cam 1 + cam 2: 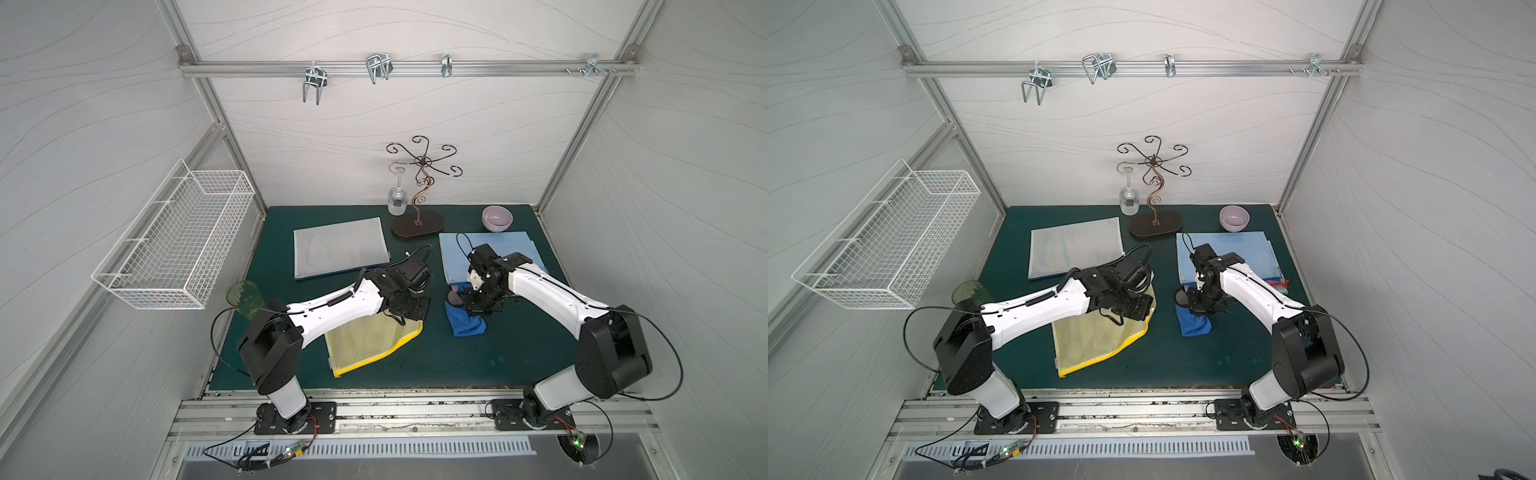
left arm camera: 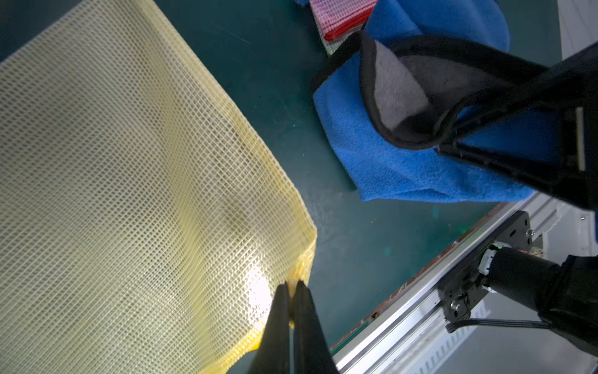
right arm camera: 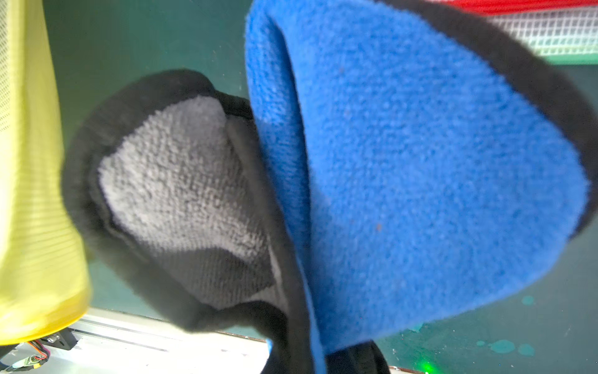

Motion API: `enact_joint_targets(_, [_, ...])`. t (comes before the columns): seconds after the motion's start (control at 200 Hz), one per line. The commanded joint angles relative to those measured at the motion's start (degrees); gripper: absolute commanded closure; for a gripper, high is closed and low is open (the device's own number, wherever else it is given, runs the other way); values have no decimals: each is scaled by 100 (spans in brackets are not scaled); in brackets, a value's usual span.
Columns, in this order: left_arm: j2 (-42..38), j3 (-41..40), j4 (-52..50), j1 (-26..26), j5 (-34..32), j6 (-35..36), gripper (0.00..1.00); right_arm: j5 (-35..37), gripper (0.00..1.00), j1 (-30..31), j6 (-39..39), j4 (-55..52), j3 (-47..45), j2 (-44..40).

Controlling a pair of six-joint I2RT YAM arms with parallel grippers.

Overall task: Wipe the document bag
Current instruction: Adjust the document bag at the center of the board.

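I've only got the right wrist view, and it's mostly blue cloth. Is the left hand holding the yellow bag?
Observer: Yes, the left hand is shut on a corner of the yellow mesh bag.
Operator: Is my cloth touching that bag?
Observer: No, in both top views bare green mat separates the blue cloth, gripped by the right hand, from it.
Operator: Any other bags about?
Observer: A grey mesh bag lies flat farther back on the mat.
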Motion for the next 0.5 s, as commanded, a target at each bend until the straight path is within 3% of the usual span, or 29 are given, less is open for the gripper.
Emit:
enact_joint_targets(0.0, [204,258,600,-16,322,-165,100,59,100,-29,-84,-121,-43,-171])
enact_joint_targets(0.15, [394,264,630,-21,487,-139,100,262,100,-27,-95,-186,-31,-298])
enact_joint_targets(0.23, [395,201,681,-23,574,-147,77,399,100,-27,-95,-235,39,-370])
enact_joint_targets(0.29, [355,147,715,-24,569,-155,67,469,100,-35,-104,-246,101,-425])
enact_joint_targets(0.36, [286,92,724,-25,525,-169,60,478,100,-45,-99,-214,138,-467])
enact_joint_targets(0.495, [-55,-66,563,10,192,-279,56,393,100,-44,-104,-253,378,-434])
